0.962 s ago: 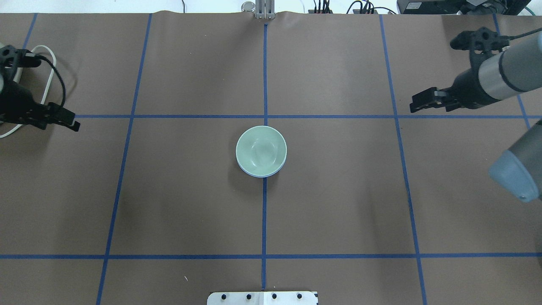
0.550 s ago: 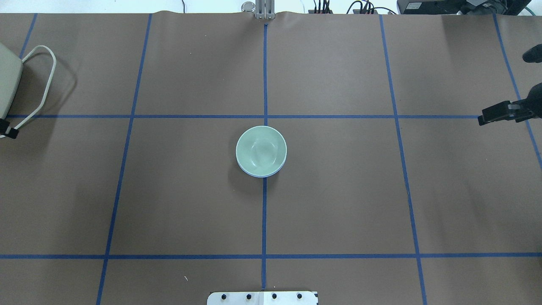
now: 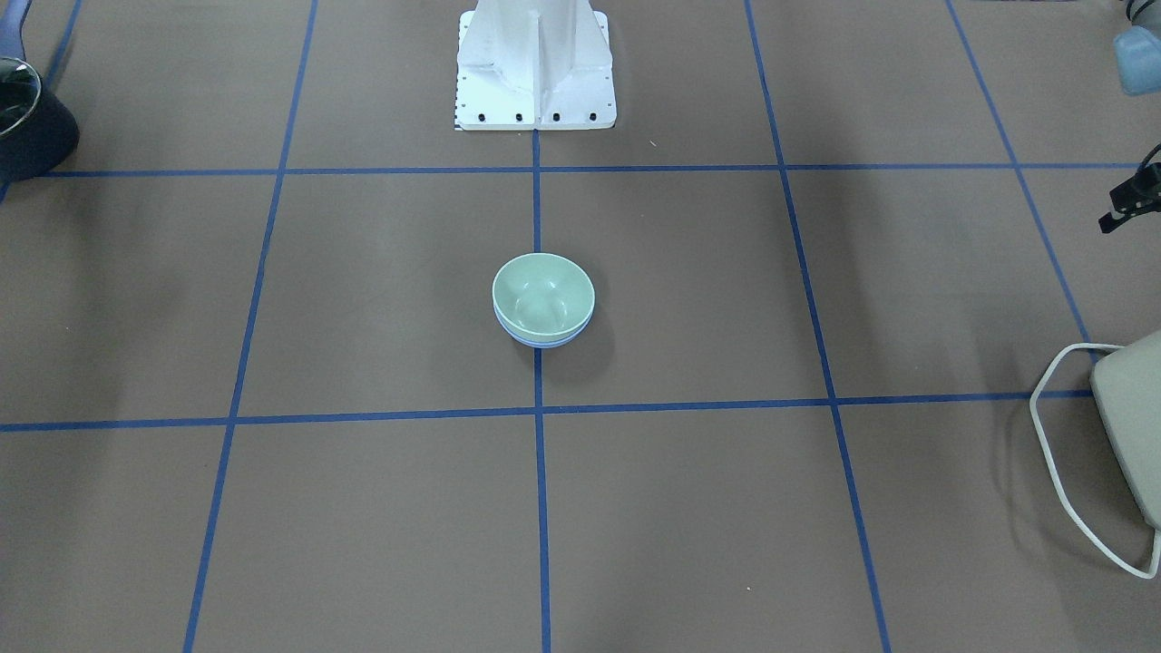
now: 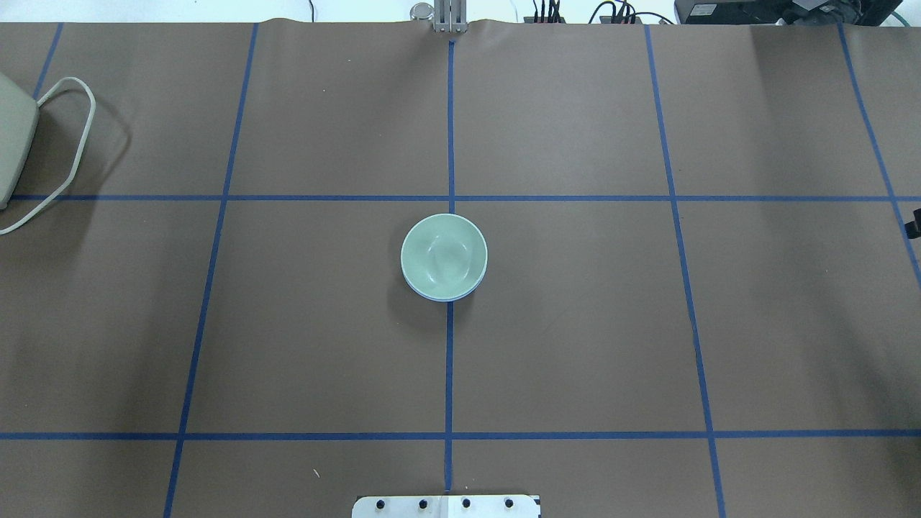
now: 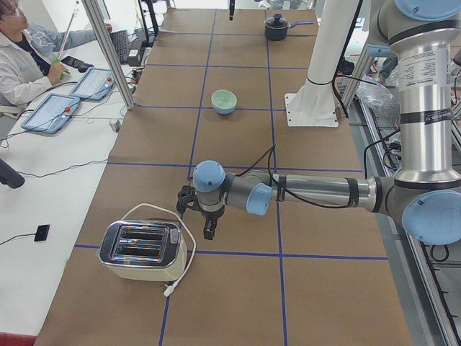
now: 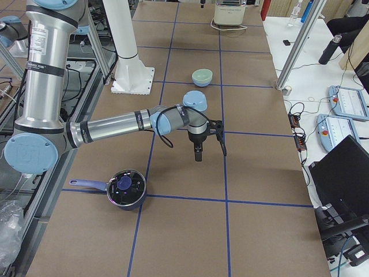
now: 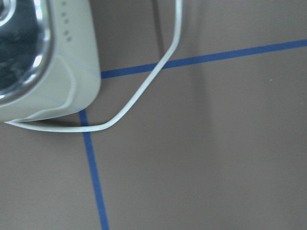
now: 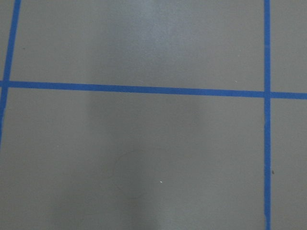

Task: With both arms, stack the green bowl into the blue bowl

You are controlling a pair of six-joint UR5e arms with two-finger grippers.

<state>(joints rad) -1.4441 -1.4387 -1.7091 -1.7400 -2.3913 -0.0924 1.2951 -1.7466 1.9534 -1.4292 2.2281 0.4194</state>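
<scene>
The pale green bowl (image 4: pixel 444 253) sits nested inside the blue bowl (image 3: pixel 542 342) at the table's middle, on the centre tape line. Only the blue bowl's rim and lower wall show under it. Both bowls also show small in the exterior left view (image 5: pixel 224 101). My left gripper (image 5: pixel 198 220) hangs far from the bowls, next to the toaster. My right gripper (image 6: pixel 210 151) hangs over bare table, well away from the bowls. Neither gripper holds anything that I can see. Both are open. The left wrist view shows the toaster, its cord and table; the right shows only table.
A cream and chrome toaster (image 5: pixel 140 249) with a white cord (image 7: pixel 144 91) stands at the table's left end. A dark pot (image 6: pixel 125 187) with a lid stands at the right end. The white pedestal (image 3: pixel 535 63) stands on the near side of the bowls. An operator (image 5: pixel 18 65) sits at the far side.
Both arms have drawn back outward and left the overhead view, the left one to the left, the right one to the right. The bowls have not moved.
</scene>
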